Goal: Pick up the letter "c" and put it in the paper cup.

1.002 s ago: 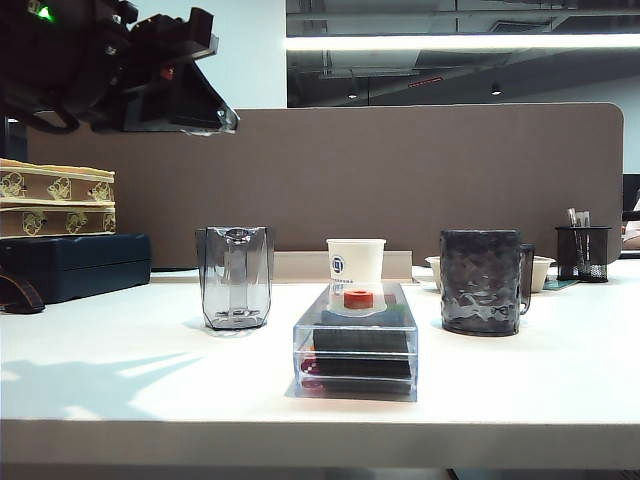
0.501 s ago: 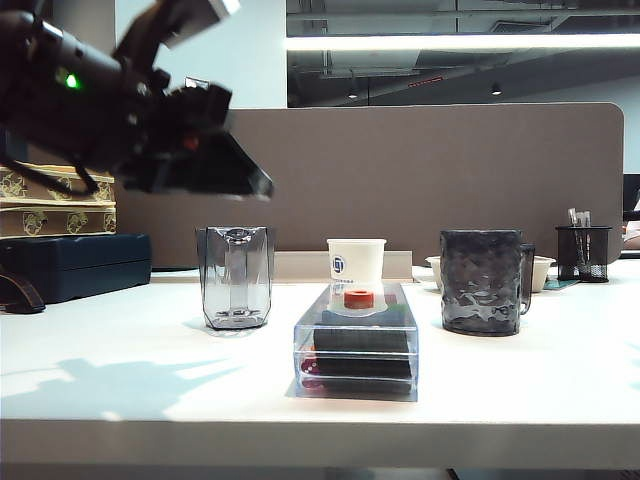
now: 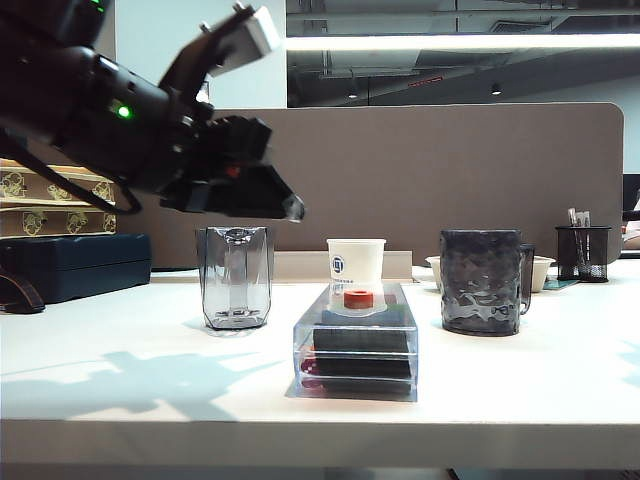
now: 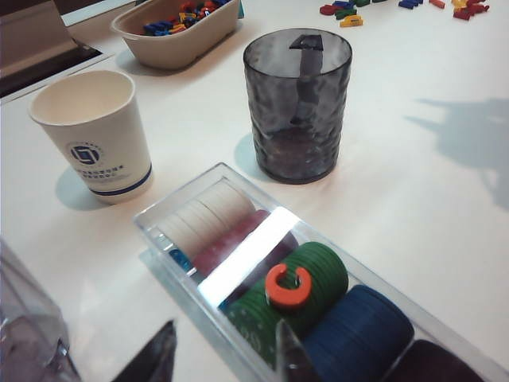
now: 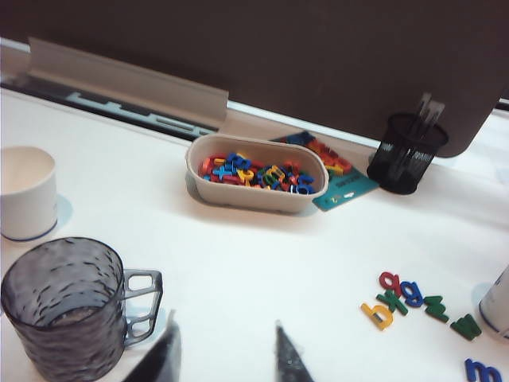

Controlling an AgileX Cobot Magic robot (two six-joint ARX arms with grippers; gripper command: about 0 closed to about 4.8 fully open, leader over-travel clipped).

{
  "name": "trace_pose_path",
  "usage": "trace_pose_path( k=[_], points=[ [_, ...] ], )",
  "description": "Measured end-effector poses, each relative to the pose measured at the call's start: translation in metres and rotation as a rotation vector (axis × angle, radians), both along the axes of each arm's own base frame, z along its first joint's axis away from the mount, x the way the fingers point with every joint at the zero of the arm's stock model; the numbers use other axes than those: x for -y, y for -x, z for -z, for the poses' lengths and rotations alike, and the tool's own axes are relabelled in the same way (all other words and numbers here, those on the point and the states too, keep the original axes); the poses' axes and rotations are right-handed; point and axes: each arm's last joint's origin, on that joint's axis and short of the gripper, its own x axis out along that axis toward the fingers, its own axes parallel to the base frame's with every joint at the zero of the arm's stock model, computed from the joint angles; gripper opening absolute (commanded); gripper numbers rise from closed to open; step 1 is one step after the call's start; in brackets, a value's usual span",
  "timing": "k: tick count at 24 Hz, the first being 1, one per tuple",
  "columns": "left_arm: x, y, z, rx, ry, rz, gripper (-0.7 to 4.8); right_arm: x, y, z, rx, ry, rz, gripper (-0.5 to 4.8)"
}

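The letter "c" (image 3: 358, 298) is a small red piece lying on top of a clear chip box, on a green stack (image 4: 288, 286). Just behind the box stands the white paper cup (image 3: 356, 262) with a blue logo (image 4: 94, 135), upright and empty inside; it also shows in the right wrist view (image 5: 26, 193). My left gripper (image 3: 285, 205) hangs open in the air, up and left of the box, its fingers apart with nothing between them (image 4: 227, 330). My right gripper (image 5: 225, 320) is open over bare table beside the dark mug and is out of the exterior view.
The clear box (image 3: 356, 345) holds stacks of coloured chips. A clear grey glass (image 3: 236, 278) stands left of it, a dark textured mug (image 3: 482, 282) to the right. A tray of letters (image 5: 256, 173), a pen holder (image 5: 407, 153) and loose letters (image 5: 406, 298) lie further off.
My left arm has swung down and to the right, from the upper left corner toward the glass and the box. The objects on the table have stayed put.
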Motion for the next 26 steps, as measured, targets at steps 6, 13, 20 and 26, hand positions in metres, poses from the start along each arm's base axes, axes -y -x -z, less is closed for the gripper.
trace_pose_path(
  k=[6, 13, 20, 26],
  points=[
    [0.010, -0.010, 0.000, -0.008, -0.001, 0.036, 1.57, 0.000, -0.004, 0.002, -0.007, 0.000, 0.000, 1.49],
    [0.014, -0.013, 0.008, -0.043, -0.009, 0.081, 1.57, 0.000, -0.005, 0.001, 0.004, 0.000, 0.000, 1.49],
    [0.016, -0.013, 0.012, -0.062, -0.013, 0.106, 1.57, 0.000, -0.007, 0.003, -0.007, -0.001, 0.001, 1.49],
    [0.018, -0.016, 0.021, -0.082, -0.025, 0.109, 1.57, 0.000, -0.011, 0.006, -0.024, -0.004, 0.003, 1.49]
  ],
)
